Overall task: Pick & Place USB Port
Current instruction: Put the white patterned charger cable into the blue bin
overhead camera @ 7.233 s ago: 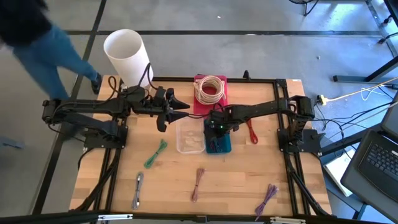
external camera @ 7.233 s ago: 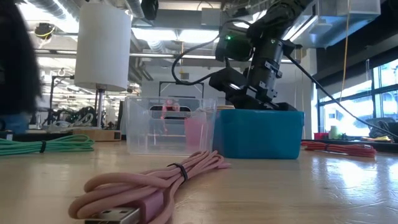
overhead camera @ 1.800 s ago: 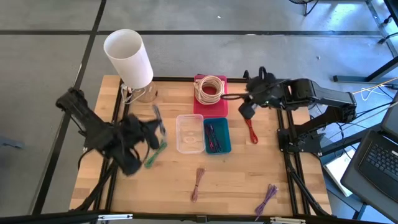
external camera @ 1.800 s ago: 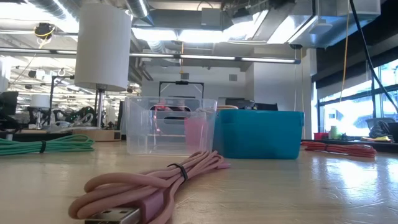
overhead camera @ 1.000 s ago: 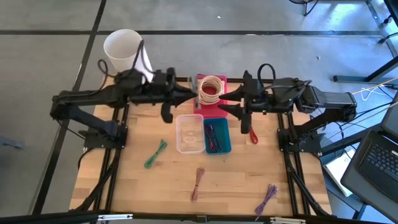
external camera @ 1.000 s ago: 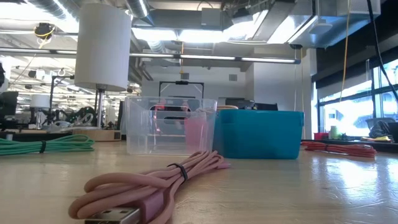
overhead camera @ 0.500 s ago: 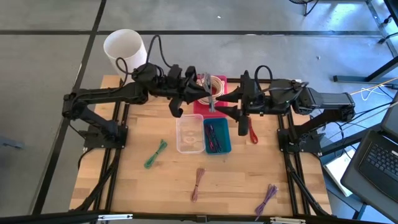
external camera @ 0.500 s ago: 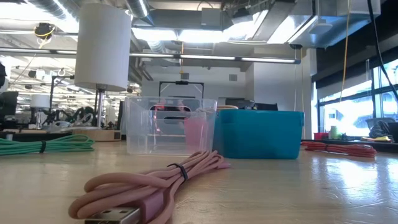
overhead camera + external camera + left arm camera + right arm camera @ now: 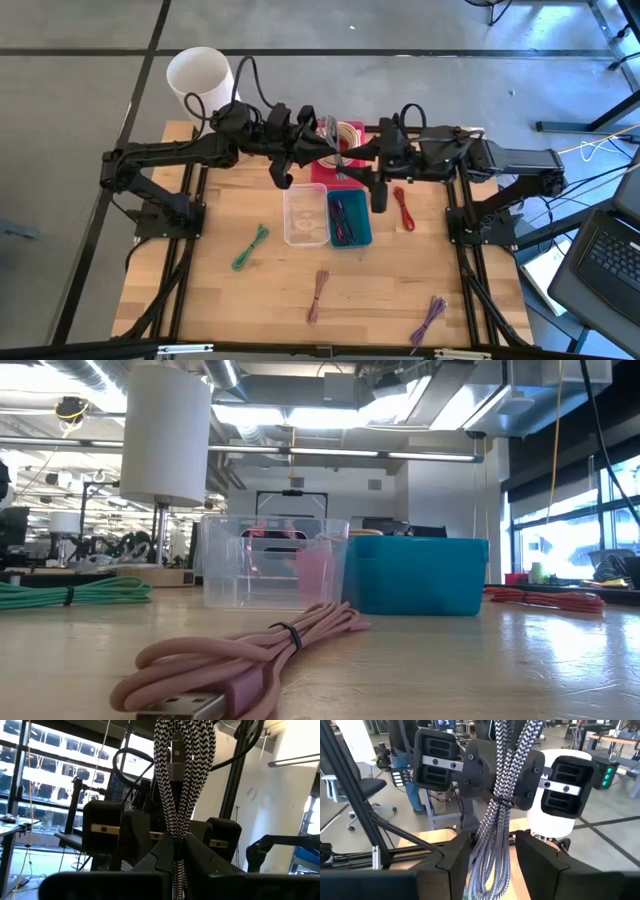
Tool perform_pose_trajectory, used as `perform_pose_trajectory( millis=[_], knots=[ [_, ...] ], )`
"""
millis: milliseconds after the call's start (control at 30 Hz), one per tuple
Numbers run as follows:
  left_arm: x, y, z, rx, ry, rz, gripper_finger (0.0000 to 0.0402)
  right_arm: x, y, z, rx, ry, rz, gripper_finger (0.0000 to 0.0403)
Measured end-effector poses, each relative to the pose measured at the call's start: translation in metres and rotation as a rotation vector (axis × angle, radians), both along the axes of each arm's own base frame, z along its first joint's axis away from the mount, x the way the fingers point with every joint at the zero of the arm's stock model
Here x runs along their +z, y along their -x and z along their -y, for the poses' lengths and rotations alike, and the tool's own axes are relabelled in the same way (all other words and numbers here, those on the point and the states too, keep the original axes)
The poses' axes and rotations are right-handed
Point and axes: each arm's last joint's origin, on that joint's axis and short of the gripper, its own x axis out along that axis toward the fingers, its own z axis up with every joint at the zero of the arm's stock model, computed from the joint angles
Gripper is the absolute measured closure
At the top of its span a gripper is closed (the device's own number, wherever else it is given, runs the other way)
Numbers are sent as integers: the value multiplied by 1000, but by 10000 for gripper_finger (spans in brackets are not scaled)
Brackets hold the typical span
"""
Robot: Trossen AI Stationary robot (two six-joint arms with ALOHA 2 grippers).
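A black-and-white braided USB cable (image 9: 181,795), bundled in a hank with its metal plug (image 9: 176,760) showing, is held in the air over the far middle of the table. My left gripper (image 9: 326,158) is shut on it. My right gripper (image 9: 496,862) faces it from the table's right and is open. Its two fingers stand on either side of the lower part of the hank (image 9: 492,865). Neither gripper shows in the low view. Below them stand a clear bin (image 9: 305,215) and a blue bin (image 9: 364,238). My left gripper pinches the hank between its two fingers (image 9: 162,857), at a place (image 9: 176,842) below the plug. The fingers reach in level from the table's left and lie across the strands. The hank stands upright and is lifted clear of the table.
A pink tray with a cream cable coil (image 9: 340,143) lies under the grippers. The blue bin holds several cables. Loose on the table lie a red cable (image 9: 403,208), a green one (image 9: 250,248), a pink one (image 9: 319,297) and a purple one (image 9: 430,318). A white cylinder (image 9: 205,80) stands far left.
My left gripper has carried the hank toward the table's right, to above the pink tray, and has stopped there. My right gripper has risen from the blue bin to the hank, so that its fingers now stand on either side of it.
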Motion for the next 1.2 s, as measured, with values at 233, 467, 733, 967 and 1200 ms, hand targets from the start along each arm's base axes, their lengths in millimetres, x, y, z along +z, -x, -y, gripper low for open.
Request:
perform_pose_trajectory(
  millis=[233,467,733,967,1200],
  knots=[
    [-2,-1,0,-1,2,-25,388,-1,-8,5,-12,30,26,242],
    [-3,-1,0,-1,1,-33,385,-3,-15,8,-23,50,32,313],
    [-6,-2,-2,19,3,-58,371,-5,-13,14,-120,57,-15,374],
    [-6,-1,-1,50,6,-78,310,-3,9,23,-395,49,-176,375],
    [-8,-2,-5,86,-24,-84,265,-22,37,30,-528,-232,-431,375]
  ],
)
